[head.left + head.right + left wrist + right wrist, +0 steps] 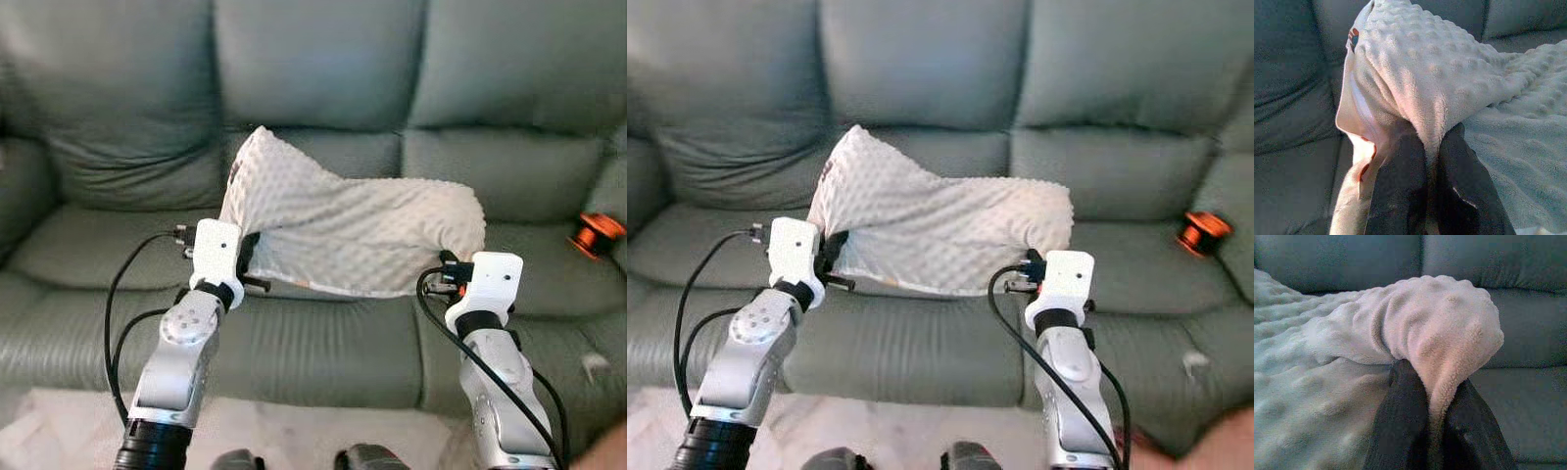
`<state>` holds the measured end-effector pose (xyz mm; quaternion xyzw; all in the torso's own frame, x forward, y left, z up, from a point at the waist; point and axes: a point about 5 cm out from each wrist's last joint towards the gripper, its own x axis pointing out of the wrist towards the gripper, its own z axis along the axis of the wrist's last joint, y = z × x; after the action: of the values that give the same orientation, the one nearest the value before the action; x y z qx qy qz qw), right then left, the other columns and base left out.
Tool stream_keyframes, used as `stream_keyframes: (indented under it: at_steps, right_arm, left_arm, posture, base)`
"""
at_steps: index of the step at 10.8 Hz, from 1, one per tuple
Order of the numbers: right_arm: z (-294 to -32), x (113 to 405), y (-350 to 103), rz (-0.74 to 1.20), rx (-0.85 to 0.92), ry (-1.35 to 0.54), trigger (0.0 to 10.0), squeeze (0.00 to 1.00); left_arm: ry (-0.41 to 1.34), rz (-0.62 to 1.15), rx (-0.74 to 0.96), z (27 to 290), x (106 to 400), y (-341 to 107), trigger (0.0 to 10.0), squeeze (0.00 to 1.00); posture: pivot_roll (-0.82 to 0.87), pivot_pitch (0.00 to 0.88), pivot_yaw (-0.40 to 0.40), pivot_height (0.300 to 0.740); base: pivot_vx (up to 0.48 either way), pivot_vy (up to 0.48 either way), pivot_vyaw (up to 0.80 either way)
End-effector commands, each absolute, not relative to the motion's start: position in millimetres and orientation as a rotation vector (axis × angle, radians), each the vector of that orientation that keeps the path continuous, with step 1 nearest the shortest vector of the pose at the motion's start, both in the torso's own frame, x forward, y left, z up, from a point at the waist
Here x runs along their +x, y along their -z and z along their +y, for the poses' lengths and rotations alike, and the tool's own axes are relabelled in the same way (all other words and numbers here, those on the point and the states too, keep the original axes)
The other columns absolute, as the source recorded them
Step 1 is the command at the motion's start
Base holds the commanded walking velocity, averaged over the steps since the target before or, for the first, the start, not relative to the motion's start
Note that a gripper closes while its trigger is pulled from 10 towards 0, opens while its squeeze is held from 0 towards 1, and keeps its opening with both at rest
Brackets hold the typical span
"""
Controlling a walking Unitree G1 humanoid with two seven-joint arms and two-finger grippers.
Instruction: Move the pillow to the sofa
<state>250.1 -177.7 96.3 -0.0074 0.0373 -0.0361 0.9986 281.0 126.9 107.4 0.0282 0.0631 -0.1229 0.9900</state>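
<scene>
The pillow (343,230), white and dimpled, is seen at the centre of the frame, held up over the middle seat cushion of the grey-green sofa (313,108). Whether its lower edge touches the cushion cannot be told. Its left corner is pinched by the left tool (1431,147), the fingers (1400,186) pressed together on a fold of fabric, as the left wrist view shows. Its right corner is pinched likewise by the right tool (1432,391), with plush bulging over the fingertips.

The step in hand is judged to be the setting down. For this to be done well, both arms should be lowered evenly, so that the pillow is laid flat on the seat rather than tipped toward the front edge. The tools should be spread only once the weight is borne by the cushion, and both at about the same time, lest one corner be dragged. An orange object (596,235) at the right edge of the frame is best kept clear of.
</scene>
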Motion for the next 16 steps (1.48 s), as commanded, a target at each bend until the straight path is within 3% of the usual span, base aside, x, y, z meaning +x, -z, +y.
stream_keyframes:
  at_steps: [1,6,9,13,16]
  right_arm:
    - [-178,250,-98,0.071,-0.01,0.075,10.0,0.0]
    - [-181,258,-97,0.123,0.058,0.107,10.0,0.0]
    - [-205,268,-89,0.215,0.097,0.213,10.0,0.0]
    - [-216,272,-81,0.299,0.088,0.246,10.0,0.0]
    - [-218,271,-71,0.345,0.073,0.228,10.0,0.0]
  left_arm:
    - [0.242,0.118,0.07,128,284,-111,10.0,0.0]
    - [0.185,0.307,0.186,147,293,-87,10.0,0.0]
    - [0.238,0.376,0.23,141,303,-74,10.0,0.0]
    - [0.271,0.416,0.27,127,321,-59,10.0,0.0]
    - [0.244,0.345,0.27,115,335,-63,10.0,0.0]
  posture:
    - [-0.05,0.049,0.023,0.74]
    - [-0.05,0.121,0.038,0.74]
    - [-0.05,0.21,0.07,0.74]
    - [-0.07,0.378,0.11,0.74]
    - [-0.07,0.439,0.129,0.74]
  base:
    - [0.0,0.0,0.0]
    - [0.0,0.0,0.0]
    - [0.0,0.0,0.0]
    - [0.0,0.0,0.0]
    - [0.0,0.0,0.0]
